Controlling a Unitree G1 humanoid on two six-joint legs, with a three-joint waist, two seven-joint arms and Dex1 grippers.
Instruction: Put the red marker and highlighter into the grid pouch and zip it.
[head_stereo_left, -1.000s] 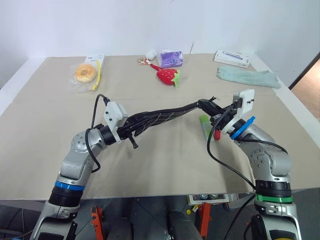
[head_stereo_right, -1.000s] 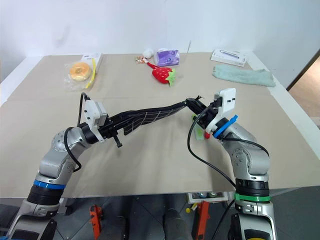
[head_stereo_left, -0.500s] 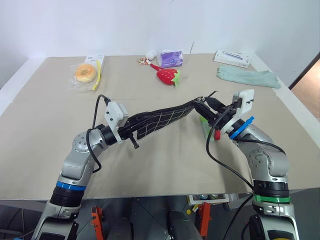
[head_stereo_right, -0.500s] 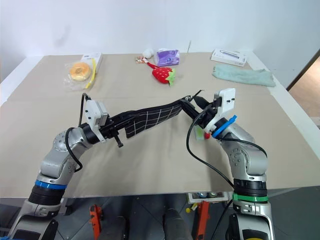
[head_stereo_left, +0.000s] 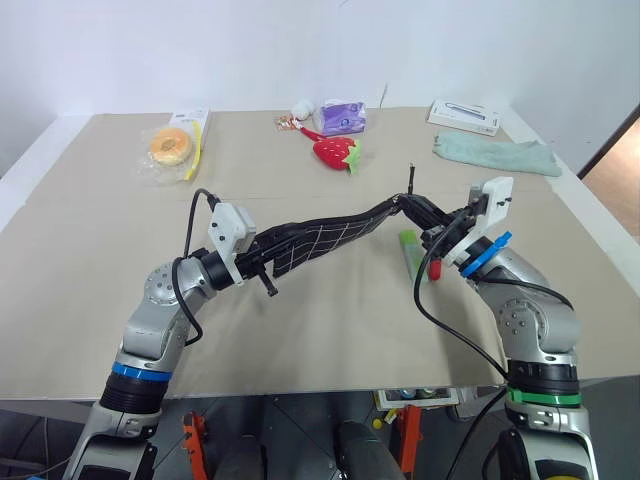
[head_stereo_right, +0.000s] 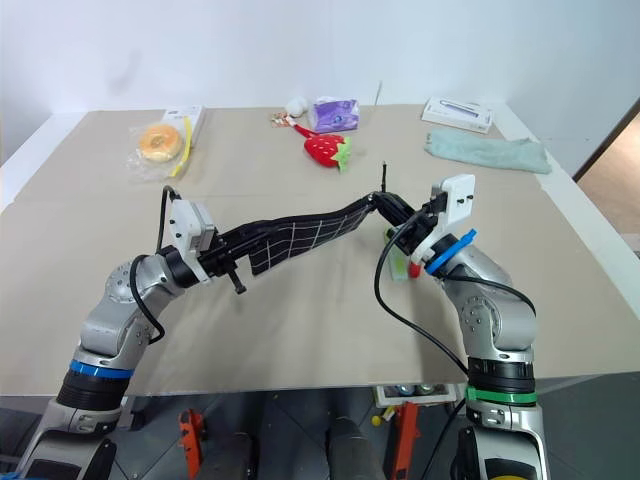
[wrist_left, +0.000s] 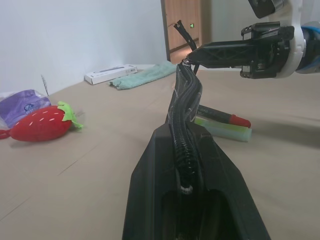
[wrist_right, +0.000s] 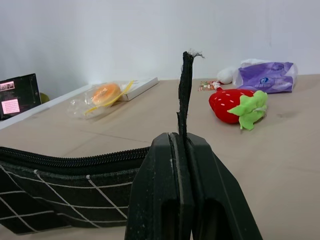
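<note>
1. Pouch (head_stereo_left: 320, 236), black with thin white grid lines, hangs in the air over the table (head_stereo_left: 90, 250), stretched between the two grippers and sagging a little in the middle
2. The left gripper (head_stereo_left: 262, 262) is clenched on the left end of the pouch; in the left wrist view the zipper line runs away from its fingers (wrist_left: 150, 200) toward the other arm
3. The right gripper (head_stereo_right: 383, 203) is closed tight on the black pull cord (wrist_right: 185, 95) at the right end of the pouch; the cord stands up straight above the pressed fingers (wrist_right: 160, 200), with a frayed tip
4. The red marker (head_stereo_left: 434, 268) and the light green highlighter (head_stereo_left: 410, 252) lie on the table just below the right gripper, close beside each other, both outside the pouch
5. At the far side of the table I see a plush strawberry (head_stereo_left: 336, 152), a purple packet (head_stereo_left: 343, 117), a wrapped donut (head_stereo_left: 170, 147), a white box (head_stereo_left: 464, 116) and a pale green cloth (head_stereo_left: 497, 154), all well apart from the pouch
</note>
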